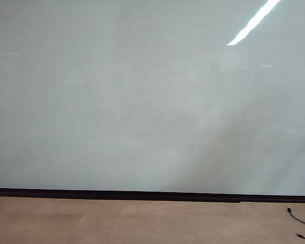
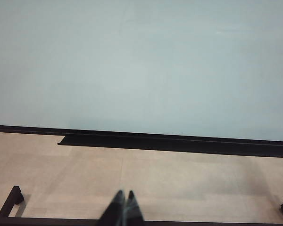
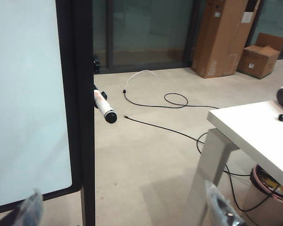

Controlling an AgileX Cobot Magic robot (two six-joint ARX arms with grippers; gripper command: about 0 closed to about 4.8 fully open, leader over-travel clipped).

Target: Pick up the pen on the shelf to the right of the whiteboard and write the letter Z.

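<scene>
Exterior view: shows one whiteboard (image 1: pixel 142 101), blank and glossy, above a dark strip and the tan floor (image 1: pixel 142 223); shows neither arm and no stroke, so counts none of the letter Z. Right wrist view: catches the same board edge-on by its black frame (image 3: pixel 82 94), then one white bench (image 3: pixel 254 127) off to the side, two cardboard boxes (image 3: pixel 226 37) far behind, and loose cables (image 3: pixel 174 101) on the floor. Counts two end effectors, one per wrist view. Finds the left end effector (image 2: pixel 123 207) low over the floor in front of the board, fingertips pressed together, clenched on nothing. Finds the right end effector (image 3: pixel 125 207) released, jaws spread wide, one finger blurred near the board's lower corner and the other by the bench leg, empty between. Counts one pen (image 3: pixel 102 102): white barrel, dark end toward the camera, jutting out from behind the frame on the board's right side, well apart from the right end effector; cannot make out the shelf under it. Reads as the opening step: reaching for the pen, nothing grasped, writing not begun. Calls next for carrying the right end effector forward along the frame, lining the open jaws across the barrel, and closing only with the barrel between the pads. Risks clipping the frame or knocking the pen off its perch on a skewed approach
</scene>
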